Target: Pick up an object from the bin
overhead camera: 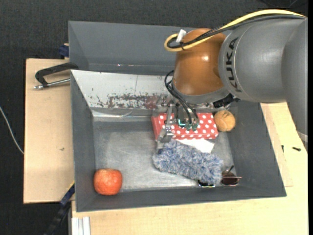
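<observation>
Box [199, 127] at bin [122, 148] middle, cloth [188, 163] before it, fruit [107, 181] front-left, glasses [221, 181] right of cloth

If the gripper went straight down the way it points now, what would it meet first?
Probably the left end of the red white-dotted box, which the gripper hangs over; the blue-grey shaggy cloth lies right beside it, so depth leaves doubt.

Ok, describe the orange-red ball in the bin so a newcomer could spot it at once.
Look at the grey bin and go to its corner at the view's lower left, away from the cluster in the middle. The orange-red ball lies there alone on the bare floor. Unlike the smaller tan round thing beside the red polka-dot box, it is bright orange-red and touches nothing.
</observation>
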You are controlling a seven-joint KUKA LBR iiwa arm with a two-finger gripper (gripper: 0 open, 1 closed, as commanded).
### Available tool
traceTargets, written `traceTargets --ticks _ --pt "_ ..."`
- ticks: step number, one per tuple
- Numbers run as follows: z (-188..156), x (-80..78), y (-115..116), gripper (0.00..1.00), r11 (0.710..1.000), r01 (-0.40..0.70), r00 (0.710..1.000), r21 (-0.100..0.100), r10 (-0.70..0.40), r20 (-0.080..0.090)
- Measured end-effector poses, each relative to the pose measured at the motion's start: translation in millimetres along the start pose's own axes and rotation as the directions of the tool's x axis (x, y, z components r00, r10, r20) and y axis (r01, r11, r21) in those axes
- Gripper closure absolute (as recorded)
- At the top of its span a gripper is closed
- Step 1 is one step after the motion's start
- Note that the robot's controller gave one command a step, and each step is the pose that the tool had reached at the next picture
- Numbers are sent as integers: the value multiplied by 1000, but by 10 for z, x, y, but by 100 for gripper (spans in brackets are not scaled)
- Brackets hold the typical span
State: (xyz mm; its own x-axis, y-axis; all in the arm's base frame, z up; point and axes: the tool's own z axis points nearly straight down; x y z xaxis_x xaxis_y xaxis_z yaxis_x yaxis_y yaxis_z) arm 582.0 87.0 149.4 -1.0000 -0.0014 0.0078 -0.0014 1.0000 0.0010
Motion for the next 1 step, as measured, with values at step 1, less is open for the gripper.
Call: traceTargets --ticks 1 --pt "-44 -12 -4 0 1000 -1 1000 -1 1 7"
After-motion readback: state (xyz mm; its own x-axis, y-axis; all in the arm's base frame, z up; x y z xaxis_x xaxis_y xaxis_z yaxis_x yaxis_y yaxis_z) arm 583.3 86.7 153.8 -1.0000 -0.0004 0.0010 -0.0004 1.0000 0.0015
